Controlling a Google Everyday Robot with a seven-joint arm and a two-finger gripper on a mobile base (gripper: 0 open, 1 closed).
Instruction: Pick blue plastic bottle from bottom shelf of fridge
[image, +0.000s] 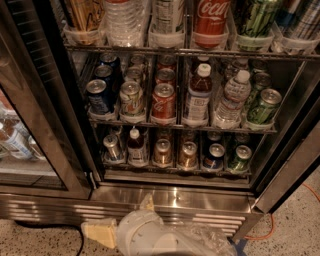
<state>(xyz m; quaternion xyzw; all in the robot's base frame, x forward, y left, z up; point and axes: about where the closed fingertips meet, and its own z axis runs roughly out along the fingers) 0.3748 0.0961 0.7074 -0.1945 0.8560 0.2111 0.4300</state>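
The gripper (119, 216) is hovering low at 6 o'clock, before the fridge's (175, 198) steel base, its jaws standing apart and holding nothing. The bottle (135, 148) is standing upright on the bottom shelf (175, 173), at 12 o'clock from the gripper, a silver can (112, 147) sitting at its 9 o'clock.

Gripper (120, 220) sits low at the near edge, left of centre, carried on a white rounded wrist housing (145, 236). The arm (200, 242) extends right, partly out of view.

White domed arm (150, 236) in crinkled clear wrap (202, 241), cream-yellow pincer (117, 216) spread, low in view.
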